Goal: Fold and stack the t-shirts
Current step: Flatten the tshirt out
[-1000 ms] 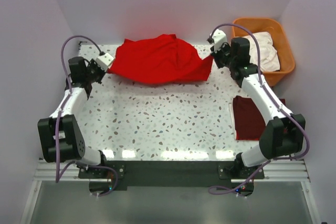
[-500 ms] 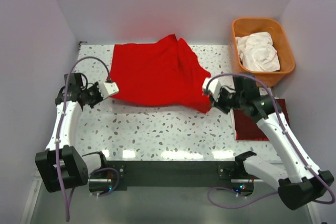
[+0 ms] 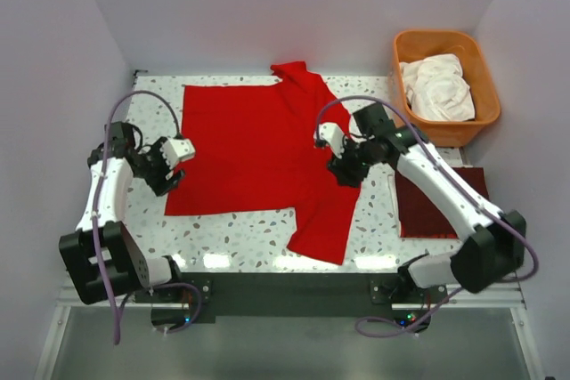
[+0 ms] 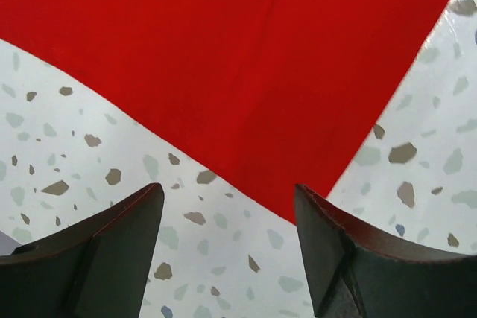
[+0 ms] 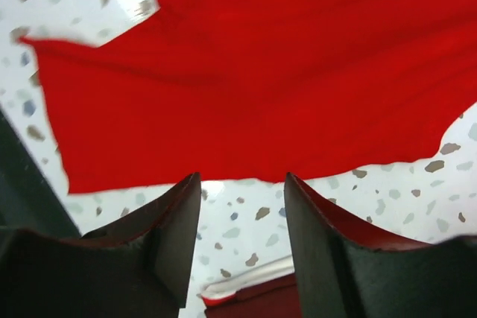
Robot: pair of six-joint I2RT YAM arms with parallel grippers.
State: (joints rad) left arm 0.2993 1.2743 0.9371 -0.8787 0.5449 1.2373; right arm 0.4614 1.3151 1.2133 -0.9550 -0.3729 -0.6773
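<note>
A bright red t-shirt [image 3: 254,149] lies spread flat on the speckled table [image 3: 232,238], with one sleeve trailing toward the near edge. My left gripper [image 3: 167,177] hovers at the shirt's left edge, open and empty. In the left wrist view, a corner of the red t-shirt [image 4: 246,65] lies just ahead of that gripper [image 4: 229,202]. My right gripper [image 3: 344,173] stands over the shirt's right side, open. In the right wrist view, the red t-shirt [image 5: 261,72] lies just beyond its fingertips [image 5: 242,184]. A folded dark red t-shirt [image 3: 441,202] lies flat at the right.
An orange basket [image 3: 436,36] at the back right holds crumpled white t-shirts [image 3: 436,86]. White walls close in the table on the left, back and right. The folded dark red t-shirt's edge [image 5: 253,299] shows low in the right wrist view.
Both grippers pulled the red t-shirt from the back of the table toward the near side, spread it flat, then opened and let go.
</note>
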